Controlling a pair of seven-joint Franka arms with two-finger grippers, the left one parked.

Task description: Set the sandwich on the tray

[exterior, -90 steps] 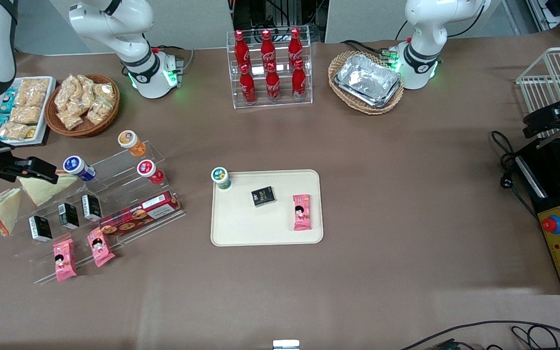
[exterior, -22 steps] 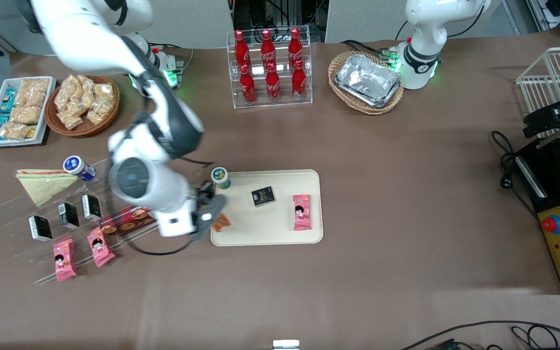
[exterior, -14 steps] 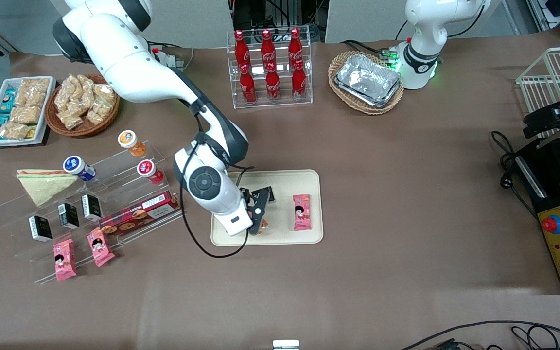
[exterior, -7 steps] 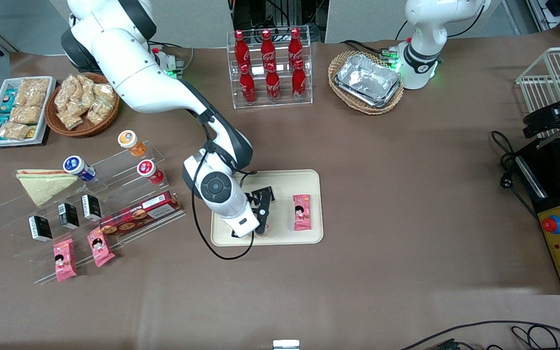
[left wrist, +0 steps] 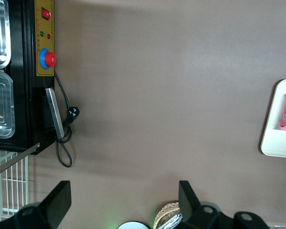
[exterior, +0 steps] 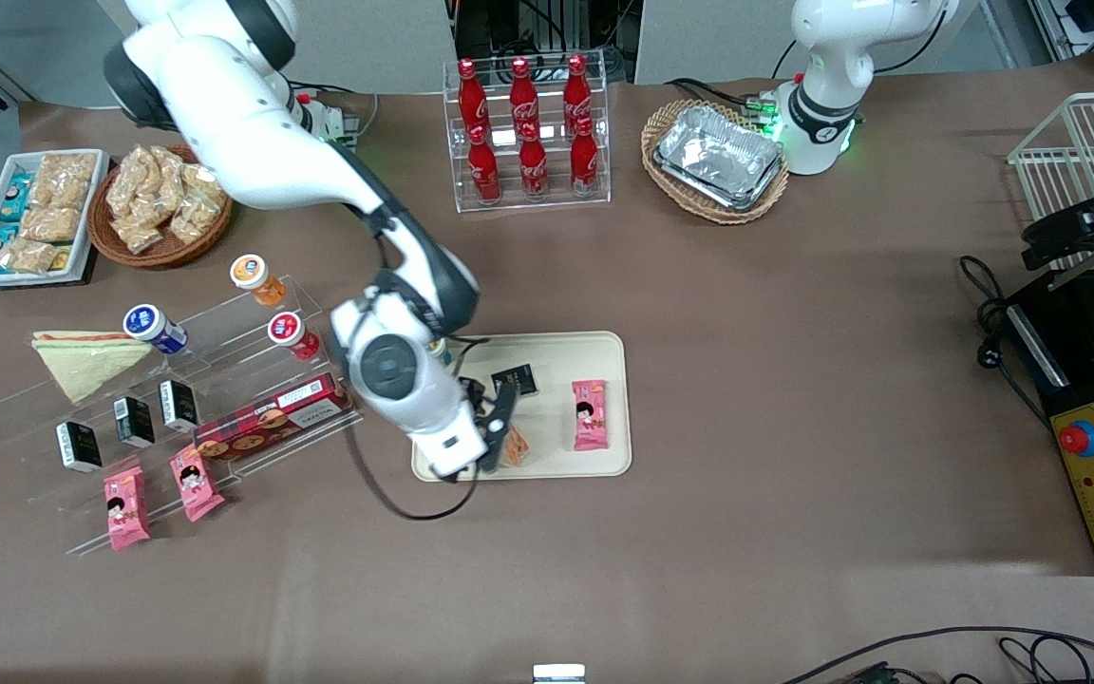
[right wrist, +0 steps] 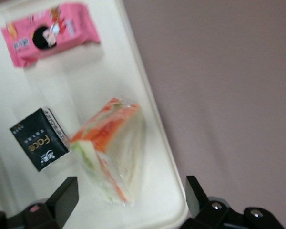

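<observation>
Here we find the sandwich [right wrist: 112, 152] lying on the tray [right wrist: 152, 143], close to the tray's rim nearest the front camera, with bare brown table [exterior: 699, 532] spreading wide from that rim toward the camera and toward the parked arm's end. On the tray with it are a black carton [right wrist: 38, 139], just beside the sandwich, and a pink snack packet [right wrist: 50, 33] a little apart from both. In the front view, a strip of bare cream surface lies between the sandwich [exterior: 516, 446] and the pink snack packet [exterior: 590, 414], and the black carton [exterior: 515, 379] sits farther from the camera than the sandwich. Toward the working arm's end, a clear acrylic rack [exterior: 224, 399] stands near the tray's [exterior: 604, 351] short edge.

The gripper [right wrist: 128, 202] hangs above the sandwich with its fingers [right wrist: 64, 198] spread apart, one on each side of the wedge. We see clear space between the fingers and the wrapper, so nothing is gripped. In the front view the gripper [exterior: 498, 423] stands over the tray's near portion, and the sandwich peeks out just beside its dark fingers.
</observation>
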